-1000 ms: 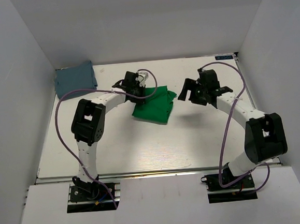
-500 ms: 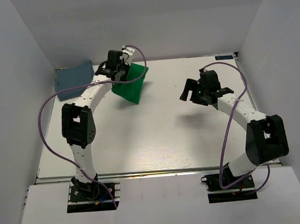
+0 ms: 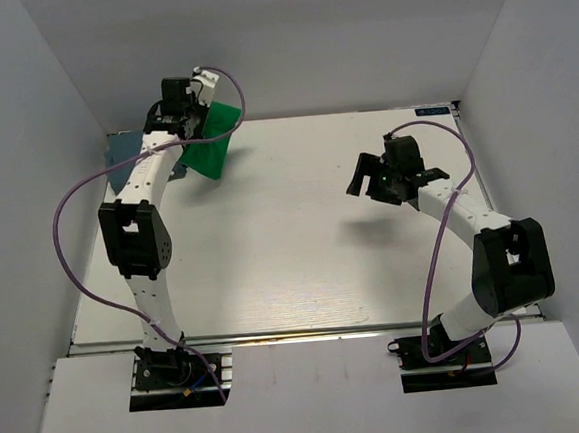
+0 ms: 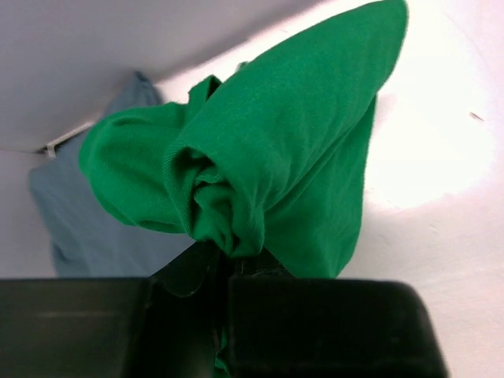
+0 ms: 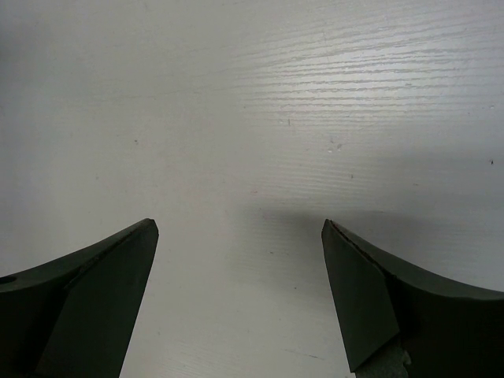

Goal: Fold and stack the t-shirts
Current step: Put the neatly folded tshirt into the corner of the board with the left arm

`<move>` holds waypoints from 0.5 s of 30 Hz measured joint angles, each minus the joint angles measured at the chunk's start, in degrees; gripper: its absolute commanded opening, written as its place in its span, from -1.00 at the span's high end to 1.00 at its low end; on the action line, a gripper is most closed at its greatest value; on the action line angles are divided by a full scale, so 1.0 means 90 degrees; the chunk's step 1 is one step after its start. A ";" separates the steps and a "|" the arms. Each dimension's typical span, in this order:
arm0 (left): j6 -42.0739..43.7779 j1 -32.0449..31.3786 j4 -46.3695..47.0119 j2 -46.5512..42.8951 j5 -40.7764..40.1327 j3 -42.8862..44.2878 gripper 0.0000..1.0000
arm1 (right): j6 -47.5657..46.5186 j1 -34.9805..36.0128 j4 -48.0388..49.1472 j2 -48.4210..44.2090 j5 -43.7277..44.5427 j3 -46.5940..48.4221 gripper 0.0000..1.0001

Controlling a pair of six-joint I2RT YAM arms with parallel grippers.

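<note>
My left gripper (image 3: 194, 121) is shut on the folded bright green t-shirt (image 3: 206, 143) and holds it in the air at the table's back left; the shirt hangs down from the jaws (image 4: 283, 165). The slate grey-blue t-shirt (image 3: 124, 154) lies folded in the back left corner, mostly hidden behind my left arm; in the left wrist view it (image 4: 87, 228) lies just below and behind the green one. My right gripper (image 3: 365, 180) is open and empty above bare table at the right; its fingers (image 5: 87, 291) stand wide apart.
White walls close in the table on the left, back and right. The left wall and back wall meet right behind the grey-blue shirt. The bare table top (image 3: 292, 246) spreads between the two arms.
My left gripper has lifted the green shirt off the table's middle and carried it left and back, over toward the grey-blue shirt. The right arm has hardly moved.
</note>
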 measured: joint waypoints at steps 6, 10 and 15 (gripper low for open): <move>0.0168 0.0430 -0.0027 0.0287 0.0039 0.0639 1.00 | 0.0002 0.0000 -0.0041 0.0005 0.0002 0.0002 -0.81; 0.0216 0.0743 -0.0032 0.0452 0.0153 0.0721 1.00 | 0.0002 0.0000 -0.0155 0.0085 0.0039 0.0053 -0.81; 0.0180 0.1107 -0.0019 0.0656 0.0274 0.0721 1.00 | 0.0005 0.0000 -0.0243 0.0216 0.0044 0.0177 -0.81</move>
